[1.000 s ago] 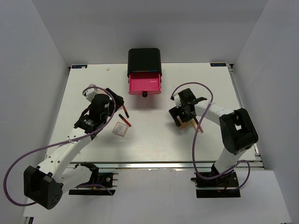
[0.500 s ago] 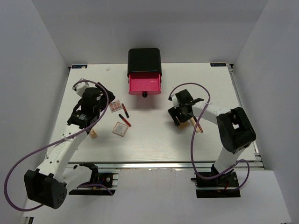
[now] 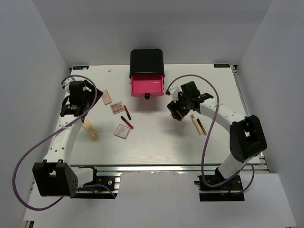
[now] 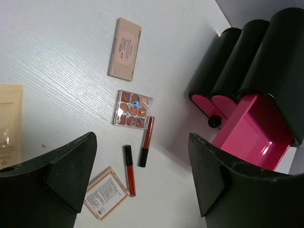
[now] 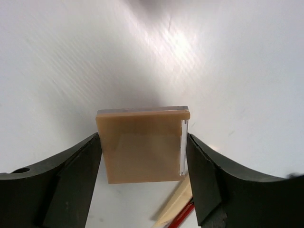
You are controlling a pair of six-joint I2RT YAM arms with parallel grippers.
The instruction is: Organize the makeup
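Note:
My left gripper [image 3: 87, 96] is open and empty, raised over the table's left side; in its wrist view [image 4: 141, 156] the jaws stand wide apart. Below it lie a pink flat palette [image 4: 124, 49], an eyeshadow palette [image 4: 133, 109], two red-and-black sticks [image 4: 147, 141] [image 4: 129, 170], a square tan palette [image 4: 105, 192] and a tan tube [image 4: 9, 126]. My right gripper [image 3: 177, 108] is shut on a square tan palette [image 5: 142, 145], held just above the table. A beige stick [image 5: 176, 208] and a red stick [image 3: 201, 126] lie beside it.
The black box [image 3: 147, 61] stands at the back centre with one pink drawer [image 3: 147, 86] pulled open; it also shows in the left wrist view [image 4: 266, 57]. The tan tube [image 3: 90, 129] lies near the left arm. White walls enclose the table.
My left arm has swung left and back, uncovering the palettes and the tube. My right gripper has moved left and back with the tan palette, away from the two sticks.

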